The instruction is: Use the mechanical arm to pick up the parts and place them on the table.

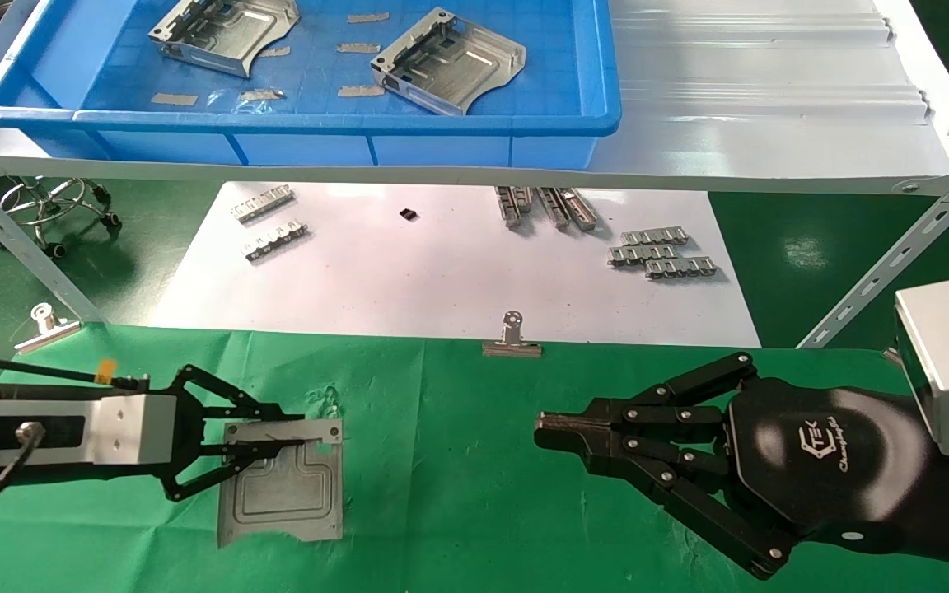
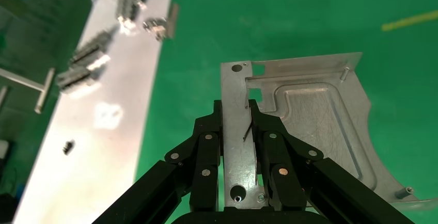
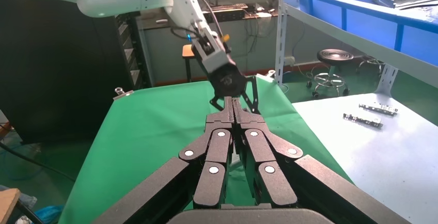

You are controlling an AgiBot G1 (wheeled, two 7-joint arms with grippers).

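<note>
Pinching the plate's [image 2: 310,126] flat rim, the left end effector [image 1: 277,445] is lowering it onto the green desk [image 1: 458,494]. Next comes letting go, then reaching for the bin [image 1: 441,123] behind the plate; the right end effector [image 1: 553,436], pressed together, is idling well to the right of the plate.

Bare green table [image 1: 458,461] between grippers

We see a blue bin [image 1: 441,123] on the grey shelf [image 1: 771,123] | ridged metal strips [image 1: 662,251] on the white sheet [image 1: 441,272] | a binder clip [image 1: 512,338] at the sheet's near edge | a stool [image 3: 334,59] behind.
</note>
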